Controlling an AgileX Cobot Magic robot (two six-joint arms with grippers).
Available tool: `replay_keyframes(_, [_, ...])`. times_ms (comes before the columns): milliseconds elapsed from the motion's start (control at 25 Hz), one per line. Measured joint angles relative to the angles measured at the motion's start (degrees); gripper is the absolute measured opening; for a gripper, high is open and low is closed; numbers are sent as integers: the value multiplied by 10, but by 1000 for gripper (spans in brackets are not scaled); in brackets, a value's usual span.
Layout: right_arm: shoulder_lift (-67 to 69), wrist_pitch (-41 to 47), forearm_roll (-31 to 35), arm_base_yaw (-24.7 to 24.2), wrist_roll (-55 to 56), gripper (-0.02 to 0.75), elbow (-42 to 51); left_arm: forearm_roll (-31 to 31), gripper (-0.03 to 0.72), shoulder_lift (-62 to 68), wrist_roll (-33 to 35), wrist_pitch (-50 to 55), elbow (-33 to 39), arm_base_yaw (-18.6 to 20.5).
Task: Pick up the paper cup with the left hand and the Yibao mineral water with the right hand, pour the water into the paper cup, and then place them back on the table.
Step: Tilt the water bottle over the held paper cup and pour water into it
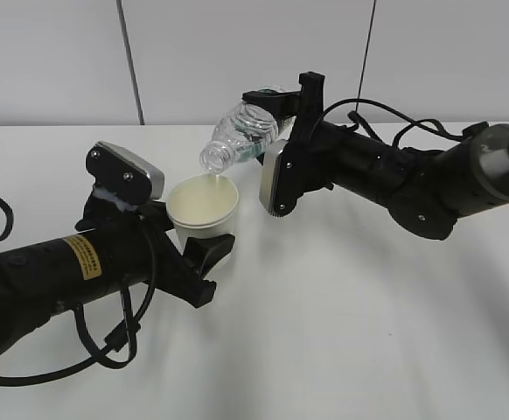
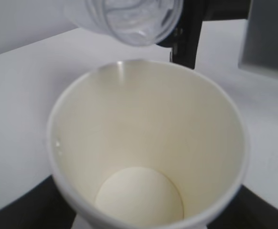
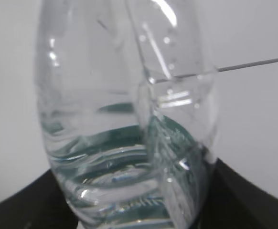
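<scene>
Two pincers are busy at once, and I am in the pouring step. My left pincer [image 1: 204, 254] pinches the paper cup [image 1: 204, 208] near its base and holds it upright above the table [image 1: 368, 332], left of centre in the exterior view. My right pincer [image 1: 276, 105] is closed around the body of the Yibao mineral water [image 1: 241, 136], which I have tipped past level so its open neck points down and to the left, just above the far side of the cup's rim. A thin thread of water seems to fall from the neck into the cup, though it is faint.

In my left wrist view the cup is plain cream with a rolled rim, and its round bottom shows clearly; I cannot tell how much water has gathered there, if any, so I judge the pour to be early or slight. The bottle's mouth hangs just over the rim's far edge. In my right wrist view the bottle is clear and ribbed, with a little water lying inside and green from the label showing through.

Next I should keep the neck over the cup's opening, hold the cup steady, tip the bottle upright once enough has gone in, then lower both to the table and spread both pincers.
</scene>
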Motion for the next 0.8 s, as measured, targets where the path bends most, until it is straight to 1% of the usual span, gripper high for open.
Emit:
replay_keyframes(160, [0, -14, -5, 0, -12, 465, 0, 0, 458, 0, 0, 0, 0, 0])
replay_keyframes(800, [0, -16, -10, 0, -31, 465, 0, 6, 458, 0, 0, 2, 0, 0])
